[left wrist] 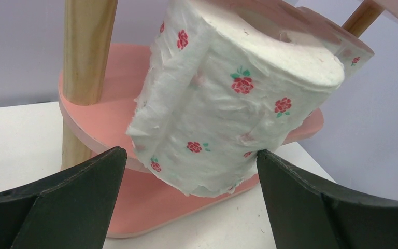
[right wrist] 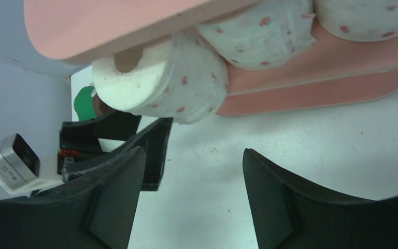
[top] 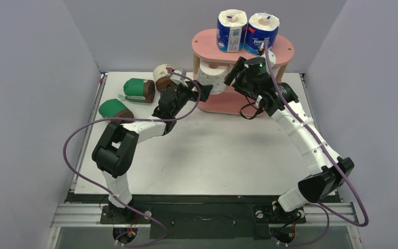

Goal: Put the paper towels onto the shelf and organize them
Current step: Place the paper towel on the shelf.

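Pink-dotted roll point(top: 211, 78) sits tilted, overhanging the 9 o'clock end of the shelf's point(top: 207, 42) middle tier. Left jaws spread wide around it, not pinching. Right jaws spread, empty, at shelf's 6 o'clock. Two blue-white rolls point(top: 231, 30) upright on top tier.

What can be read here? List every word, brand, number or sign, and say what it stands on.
"Tempo": on the blue-white wrap of the right roll atop the shelf; the last letters curve away and are uncertain.
Left blue-white roll: print too small to read.
Rose-printed white roll: flowers only, no text.
Nothing else is legible.
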You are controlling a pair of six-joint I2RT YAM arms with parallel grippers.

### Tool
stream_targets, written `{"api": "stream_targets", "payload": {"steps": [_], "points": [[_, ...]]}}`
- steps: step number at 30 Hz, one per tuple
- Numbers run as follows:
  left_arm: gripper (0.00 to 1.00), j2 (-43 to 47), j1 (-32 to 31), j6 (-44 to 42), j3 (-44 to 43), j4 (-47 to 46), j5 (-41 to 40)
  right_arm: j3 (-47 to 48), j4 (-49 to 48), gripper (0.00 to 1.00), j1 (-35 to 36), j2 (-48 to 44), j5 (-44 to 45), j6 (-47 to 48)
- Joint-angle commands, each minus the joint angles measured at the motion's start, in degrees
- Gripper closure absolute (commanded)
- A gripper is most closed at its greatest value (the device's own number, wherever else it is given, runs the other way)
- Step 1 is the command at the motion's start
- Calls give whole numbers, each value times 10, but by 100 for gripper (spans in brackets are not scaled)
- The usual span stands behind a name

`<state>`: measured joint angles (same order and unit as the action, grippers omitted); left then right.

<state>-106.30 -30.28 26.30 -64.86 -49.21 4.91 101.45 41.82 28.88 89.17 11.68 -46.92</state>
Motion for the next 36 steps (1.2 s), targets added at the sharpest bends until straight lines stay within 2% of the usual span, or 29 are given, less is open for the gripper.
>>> {"api": "stream_targets", "payload": {"steps": [1,7,22,36], "points": [[4,-10,1,-11,-32,-10,-8,-93,-65,35,-3,-95,20,30],[3,-14,3,-22,-42,7,-21,-204,-95,37,-3,-208,18,57],[3,-36,16,-35,-89,40,-33,-423,-116,40,-2,-396,27,86],[4,-66,21,-37,-127,51,-34,-570,-173,42,10,-516,-5,105]]}}
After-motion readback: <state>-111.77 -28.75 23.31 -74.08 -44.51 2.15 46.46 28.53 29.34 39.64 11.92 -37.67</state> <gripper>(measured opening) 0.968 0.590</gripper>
